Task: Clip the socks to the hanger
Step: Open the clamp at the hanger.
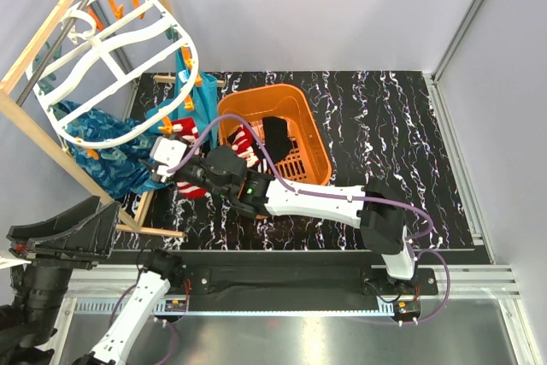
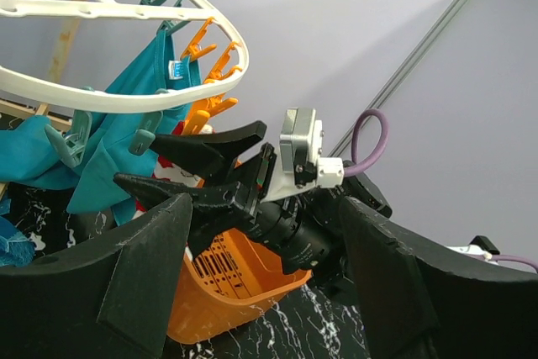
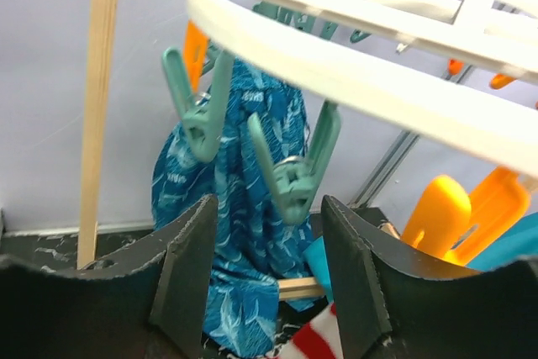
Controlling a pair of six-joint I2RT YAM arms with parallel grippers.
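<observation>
We find the left pincer (image 2: 265, 208) wide and empty at lower left. The hanger (image 3: 336, 65) hangs upper left. A striped sock (image 3: 309, 344) sits beneath the right pincer (image 3: 269, 208), whose jaws stand apart. Further socks (image 1: 248, 144) lie in the basket (image 1: 316, 147).

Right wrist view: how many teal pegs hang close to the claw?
2: one teal peg left of centre, the other lower, to its right. Smaller ones hang farther along the hanger; some may be hidden.
</observation>
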